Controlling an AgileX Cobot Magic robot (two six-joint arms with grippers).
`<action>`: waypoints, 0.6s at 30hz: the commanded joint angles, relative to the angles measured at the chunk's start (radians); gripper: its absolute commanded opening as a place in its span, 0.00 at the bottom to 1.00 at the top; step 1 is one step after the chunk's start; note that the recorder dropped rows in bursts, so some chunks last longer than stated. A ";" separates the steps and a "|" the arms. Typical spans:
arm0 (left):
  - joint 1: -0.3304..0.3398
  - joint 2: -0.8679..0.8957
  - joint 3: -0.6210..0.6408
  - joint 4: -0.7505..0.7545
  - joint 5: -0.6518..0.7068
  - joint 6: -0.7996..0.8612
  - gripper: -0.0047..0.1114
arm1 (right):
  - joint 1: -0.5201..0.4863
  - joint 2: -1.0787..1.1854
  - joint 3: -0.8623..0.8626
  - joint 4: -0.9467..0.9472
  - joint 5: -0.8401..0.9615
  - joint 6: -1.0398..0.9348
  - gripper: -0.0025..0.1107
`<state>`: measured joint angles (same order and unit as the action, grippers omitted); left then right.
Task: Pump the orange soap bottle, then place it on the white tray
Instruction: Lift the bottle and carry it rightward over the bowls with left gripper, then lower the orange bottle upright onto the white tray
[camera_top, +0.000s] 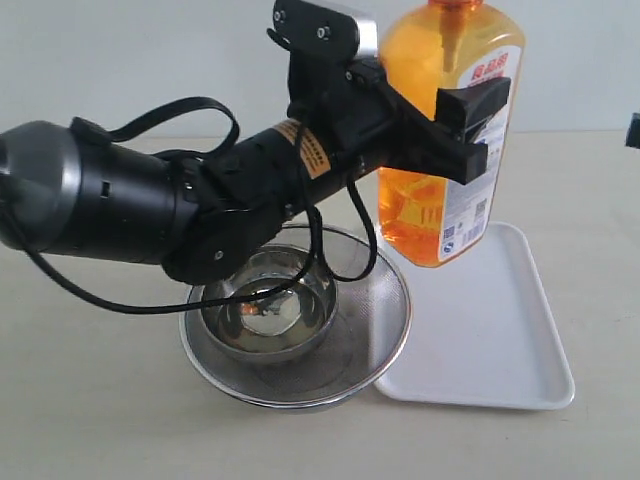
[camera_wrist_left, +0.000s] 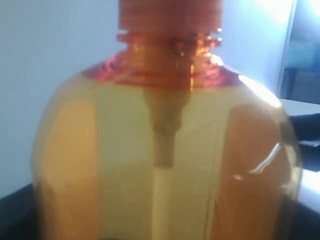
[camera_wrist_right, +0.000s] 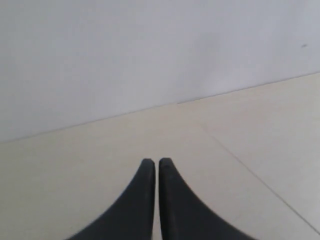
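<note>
While I stood watching from the far side, the left claw (camera_top: 470, 130) had the orange soap bottle (camera_top: 445, 150) clamped across its upper body, jaws spread wide to span it. The bottle leaned slightly, its base over the far-left corner of the white tray (camera_top: 500, 340), just beside the nested steel bowls (camera_top: 300, 340); whether it touched the tray I could not tell. It looked mostly full, so I judged it heavy and top-loaded, with smooth plastic walls that could slip or flex under a squeeze; the flat sides below the shoulder seemed the safest hold.

From the left wrist, the bottle (camera_wrist_left: 165, 150) filled nearly everything, shoulder and threaded collar (camera_wrist_left: 170, 12) right in front of the lens, dip tube showing through the soap.

From the right wrist, the right claw (camera_wrist_right: 156, 170) was pinched closed on nothing, above bare counter (camera_wrist_right: 250, 150), well apart from the bottle
</note>
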<state>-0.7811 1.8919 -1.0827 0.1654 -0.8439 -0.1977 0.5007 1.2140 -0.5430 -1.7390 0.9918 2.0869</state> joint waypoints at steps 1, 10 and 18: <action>-0.011 0.054 -0.087 0.039 -0.086 -0.058 0.08 | -0.003 -0.005 -0.008 -0.005 0.165 0.005 0.02; -0.030 0.197 -0.201 0.107 -0.070 -0.110 0.08 | -0.003 -0.005 -0.008 -0.005 0.198 0.005 0.02; -0.043 0.268 -0.215 0.132 -0.066 -0.074 0.08 | -0.003 -0.005 -0.008 -0.005 0.200 0.005 0.02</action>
<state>-0.8213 2.1670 -1.2757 0.3065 -0.8358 -0.2838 0.5007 1.2123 -0.5454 -1.7390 1.1749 2.0915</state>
